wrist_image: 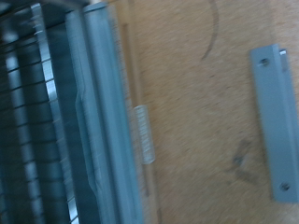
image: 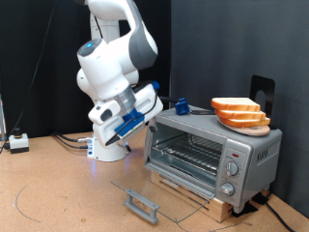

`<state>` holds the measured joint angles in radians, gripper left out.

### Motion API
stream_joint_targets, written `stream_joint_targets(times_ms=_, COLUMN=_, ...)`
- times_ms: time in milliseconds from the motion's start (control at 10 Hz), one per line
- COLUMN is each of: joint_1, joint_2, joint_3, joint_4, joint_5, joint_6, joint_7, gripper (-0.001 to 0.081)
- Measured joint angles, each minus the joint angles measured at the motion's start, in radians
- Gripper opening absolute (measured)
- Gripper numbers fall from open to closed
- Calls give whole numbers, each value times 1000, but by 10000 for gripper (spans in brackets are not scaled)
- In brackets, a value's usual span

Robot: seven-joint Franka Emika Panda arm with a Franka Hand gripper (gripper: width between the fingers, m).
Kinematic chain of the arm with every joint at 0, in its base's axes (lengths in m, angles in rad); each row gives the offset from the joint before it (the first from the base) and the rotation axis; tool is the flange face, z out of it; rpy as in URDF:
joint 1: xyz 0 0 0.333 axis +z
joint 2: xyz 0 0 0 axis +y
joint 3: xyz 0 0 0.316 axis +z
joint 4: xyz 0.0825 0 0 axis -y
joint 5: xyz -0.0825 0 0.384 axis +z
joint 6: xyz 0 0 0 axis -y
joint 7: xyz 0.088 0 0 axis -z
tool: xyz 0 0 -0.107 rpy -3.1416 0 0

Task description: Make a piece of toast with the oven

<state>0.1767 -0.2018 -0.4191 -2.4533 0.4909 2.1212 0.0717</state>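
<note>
The silver oven (image: 249,145) stands at the exterior view's right on a wooden base. Its glass door (image: 135,188) hangs fully open, lying flat, with the grey bar handle (image: 143,203) at the front. The wire rack (image: 188,153) inside is bare. Bread slices (image: 238,113) are stacked on a board on top of the oven. My gripper (image: 154,101) hovers by the oven's upper left corner, above the open door. The wrist view shows the rack (wrist_image: 28,112), the oven's front edge (wrist_image: 103,112) and the handle (wrist_image: 276,121), but no fingers.
Round knobs (image: 232,169) sit on the oven's right panel. A small blue thing (image: 181,104) lies on the oven top near the gripper. A black stand (image: 263,92) rises behind the bread. A white box (image: 17,142) and cables lie at the left.
</note>
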Motion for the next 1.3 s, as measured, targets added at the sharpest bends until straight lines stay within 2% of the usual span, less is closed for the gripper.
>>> stream_joint_targets(times_ms=400, joint_1=-34, joint_2=-73, joint_3=-9, joint_4=96, joint_5=-132, joint_6=-215, joint_7=18, gripper=811)
stream_joint_targets(times_ms=700, joint_1=-68, joint_2=-124, joint_3=-9, joint_4=149, joint_5=-237, joint_6=-294, joint_7=74, gripper=811)
stream_joint_targets(times_ms=900, joint_1=-74, joint_2=-134, joint_3=-8, joint_4=160, joint_5=-247, joint_6=-319, joint_7=86, gripper=811)
stream_joint_targets(times_ms=1100, joint_1=-52, joint_2=-150, joint_3=-7, joint_4=156, joint_5=-229, joint_6=-319, joint_7=-95, gripper=811)
stream_joint_targets(times_ms=1300, joint_1=-15, joint_2=-204, joint_3=5, joint_4=149, joint_5=-224, joint_6=-321, joint_7=-256, gripper=811)
